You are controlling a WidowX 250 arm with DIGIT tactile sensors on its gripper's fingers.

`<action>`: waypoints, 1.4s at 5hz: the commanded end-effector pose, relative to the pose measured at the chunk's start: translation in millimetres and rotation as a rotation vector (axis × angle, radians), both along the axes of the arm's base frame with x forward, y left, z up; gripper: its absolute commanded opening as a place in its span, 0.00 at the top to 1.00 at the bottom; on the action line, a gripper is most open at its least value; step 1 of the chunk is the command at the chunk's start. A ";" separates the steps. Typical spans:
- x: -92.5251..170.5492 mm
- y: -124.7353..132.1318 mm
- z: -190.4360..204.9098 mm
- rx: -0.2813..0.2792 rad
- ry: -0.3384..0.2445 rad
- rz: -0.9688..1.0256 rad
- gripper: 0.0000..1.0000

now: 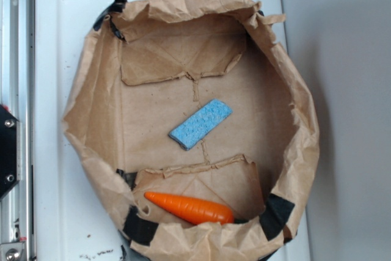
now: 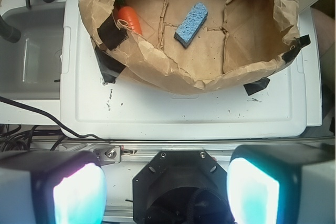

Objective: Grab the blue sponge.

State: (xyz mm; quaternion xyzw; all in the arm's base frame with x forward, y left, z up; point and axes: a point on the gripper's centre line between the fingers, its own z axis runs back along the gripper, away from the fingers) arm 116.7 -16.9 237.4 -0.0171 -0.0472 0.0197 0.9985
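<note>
The blue sponge (image 1: 200,124) lies flat and slanted on the floor of a rolled-down brown paper bag (image 1: 293,90), near its middle. In the wrist view the sponge (image 2: 191,24) shows far ahead, inside the bag (image 2: 173,72). My gripper (image 2: 166,182) is open, its two glowing pads (image 2: 79,195) wide apart with nothing between them. It hangs well short of the bag, over the metal rail and black mount at the table's edge. The gripper does not show in the exterior view.
An orange toy carrot (image 1: 190,208) lies against the bag's near wall, seen also as the carrot (image 2: 130,20) in the wrist view. The bag stands on a white plastic lid (image 2: 184,114). A grey sink (image 2: 29,51) and black cable (image 2: 47,119) lie to the left.
</note>
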 end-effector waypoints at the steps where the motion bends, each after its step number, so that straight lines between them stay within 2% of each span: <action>1: 0.0 0.0 0.0 0.000 0.000 0.000 0.00; 3: 66.6 9.5 -6.4 -0.069 -0.012 0.143 0.00; 4: 76.2 19.3 -17.9 -0.109 -0.027 0.186 0.00; 5: 95.5 26.1 -35.6 -0.155 -0.077 0.217 0.00; 7: 95.5 26.1 -35.6 -0.155 -0.077 0.217 0.00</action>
